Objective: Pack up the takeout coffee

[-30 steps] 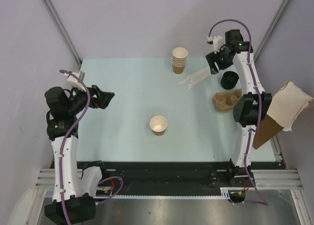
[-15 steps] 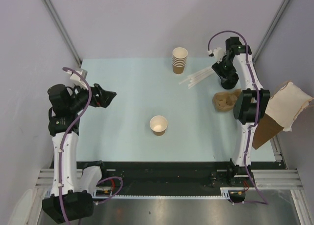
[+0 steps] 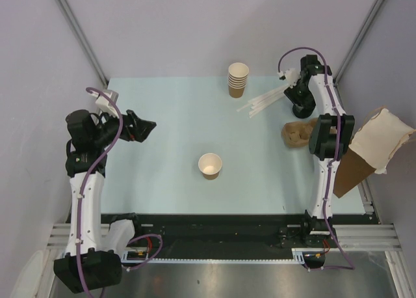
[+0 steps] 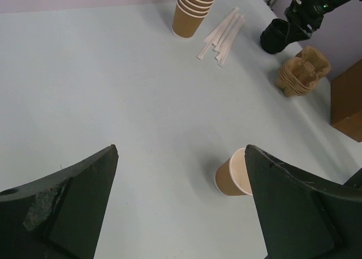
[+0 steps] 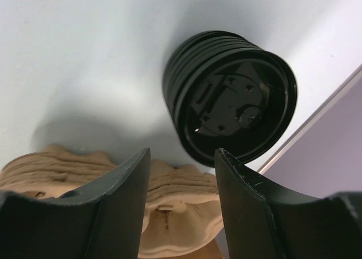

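No lidded takeout coffee shows in any view. A single tan paper cup stands upright and lidless mid-table. My left gripper hovers left of it, wide open and empty, with the cup beside its right finger. A stack of black lids lies at the back right. My right gripper is down at that stack, jaws partly apart. The stack's lower rim lies by the fingertips. I see no grip on it.
A stack of lidless tan cups stands at the back. White wrapped straws lie beside it. A moulded-pulp cup tray sits in front of the lids. A brown paper bag lies off the right edge.
My right gripper has dropped and moved right onto the lid stack, and its jaws have narrowed. The left arm crept slightly forward, still wide open.
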### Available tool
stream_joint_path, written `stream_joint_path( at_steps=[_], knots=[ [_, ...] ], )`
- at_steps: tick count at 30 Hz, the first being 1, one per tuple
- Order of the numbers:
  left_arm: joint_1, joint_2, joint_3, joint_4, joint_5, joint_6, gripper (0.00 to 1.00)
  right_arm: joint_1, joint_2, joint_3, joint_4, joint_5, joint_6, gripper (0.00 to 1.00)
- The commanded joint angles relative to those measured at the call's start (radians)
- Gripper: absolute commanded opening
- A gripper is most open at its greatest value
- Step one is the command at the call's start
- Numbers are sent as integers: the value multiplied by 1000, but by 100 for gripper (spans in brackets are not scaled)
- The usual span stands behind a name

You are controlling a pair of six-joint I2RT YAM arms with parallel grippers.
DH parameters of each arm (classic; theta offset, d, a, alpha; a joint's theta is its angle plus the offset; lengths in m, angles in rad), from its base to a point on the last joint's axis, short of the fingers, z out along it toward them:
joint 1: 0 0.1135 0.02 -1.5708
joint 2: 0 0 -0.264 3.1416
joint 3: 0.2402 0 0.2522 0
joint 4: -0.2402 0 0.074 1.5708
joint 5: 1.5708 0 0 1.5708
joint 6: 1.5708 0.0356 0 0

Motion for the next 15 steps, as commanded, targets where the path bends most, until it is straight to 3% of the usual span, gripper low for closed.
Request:
stream_joint_path(
  at_steps=[1,15],
  knots=[
    [-13,3,12,39,22,-15,100,-6,22,70,44,19,-22,53],
    [-16,6,11,41,8,-10,100,-9,51,81,88,10,-30,45]
  ],
)
